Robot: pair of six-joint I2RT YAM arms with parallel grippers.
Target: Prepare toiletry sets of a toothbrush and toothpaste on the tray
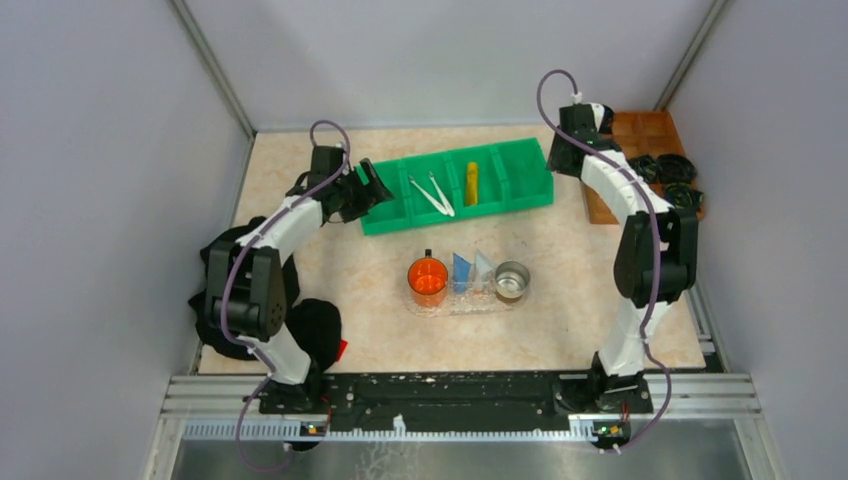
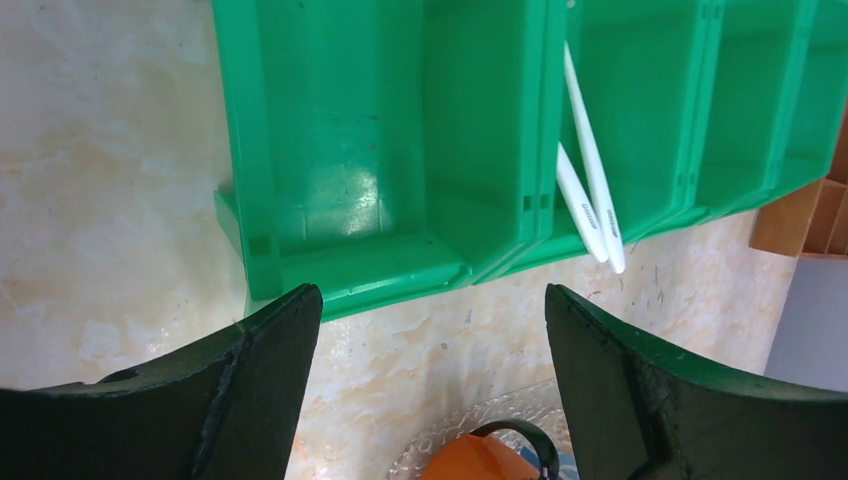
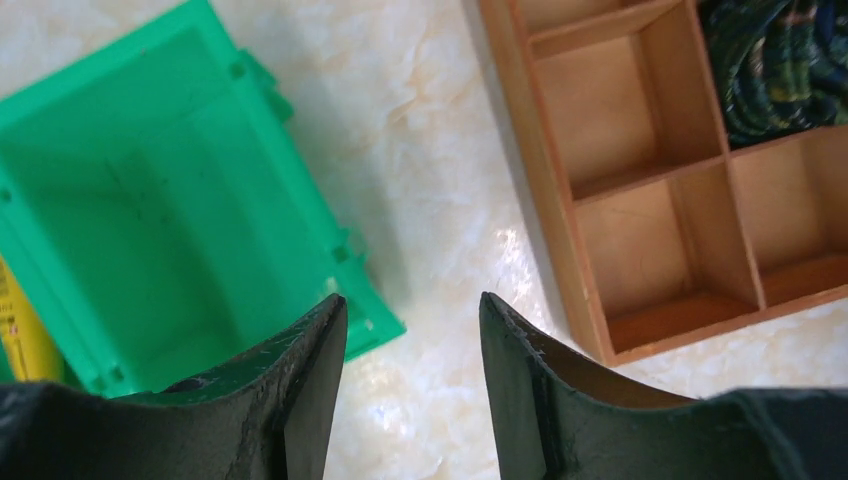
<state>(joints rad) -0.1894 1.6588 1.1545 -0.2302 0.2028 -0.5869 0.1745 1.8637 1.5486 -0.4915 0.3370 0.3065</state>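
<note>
Two white toothbrushes [image 1: 432, 195] lie side by side in a middle compartment of the green bin [image 1: 395, 222]; they also show in the left wrist view [image 2: 590, 185]. A yellow toothpaste tube [image 1: 471, 184] stands in the compartment to their right, its edge in the right wrist view [image 3: 22, 330]. The clear tray [image 1: 463, 301] holds a blue toothpaste tube [image 1: 461, 271] and a white one [image 1: 484, 267]. My left gripper [image 1: 378, 185] is open and empty at the bin's left end. My right gripper [image 1: 553, 155] is open and empty just past the bin's right end.
An orange cup [image 1: 428, 276] and a metal cup [image 1: 512, 280] stand on the tray. A brown wooden compartmented box [image 1: 650, 130] with dark items sits at the back right, and shows in the right wrist view [image 3: 640, 190]. Black cloth [image 1: 315, 330] lies by the left arm's base.
</note>
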